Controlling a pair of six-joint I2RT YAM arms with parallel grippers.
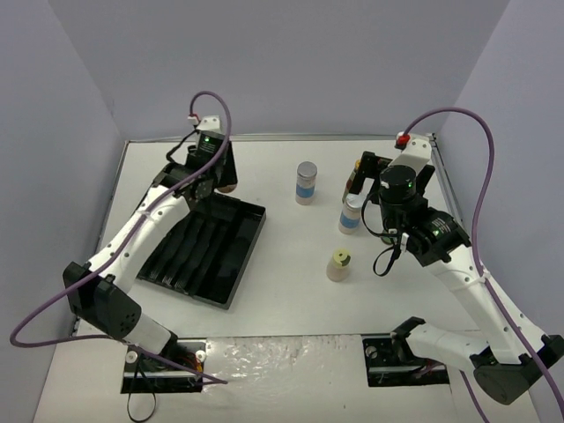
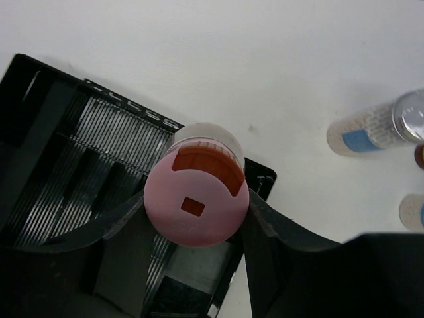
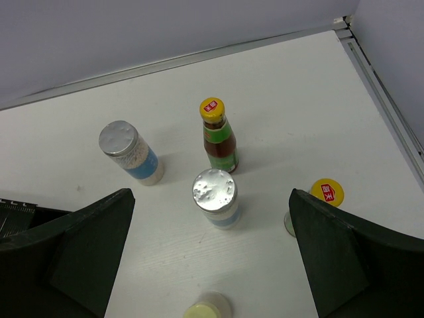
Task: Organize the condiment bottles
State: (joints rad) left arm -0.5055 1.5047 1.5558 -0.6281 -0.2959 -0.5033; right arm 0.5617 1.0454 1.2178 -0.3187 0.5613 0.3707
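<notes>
My left gripper (image 1: pixel 220 176) (image 2: pixel 197 222) is shut on the pink-capped bottle (image 1: pixel 228 186) (image 2: pixel 197 205), upright over the far right corner of the black ridged tray (image 1: pixel 207 251) (image 2: pixel 79 152). My right gripper (image 1: pixel 392 172) (image 3: pixel 211 225) is open and empty, high above a silver-lidded bottle (image 1: pixel 351 215) (image 3: pixel 214 197). The second silver-lidded bottle (image 1: pixel 306 182) (image 3: pixel 130 152) (image 2: pixel 374 127) stands left of it. A dark bottle with a yellow cap and a red-green label (image 3: pixel 219 136) stands behind. Another yellow cap (image 3: pixel 327 193) peeks past my right finger. The pale-yellow-capped bottle (image 1: pixel 338 264) (image 3: pixel 208 309) stands nearest.
The tray lies at the left, its slots holding nothing. Grey walls close in the far side and both sides, with a raised rail (image 3: pixel 381 73) at the right edge. The arm bases (image 1: pixel 167 366) sit at the near edge.
</notes>
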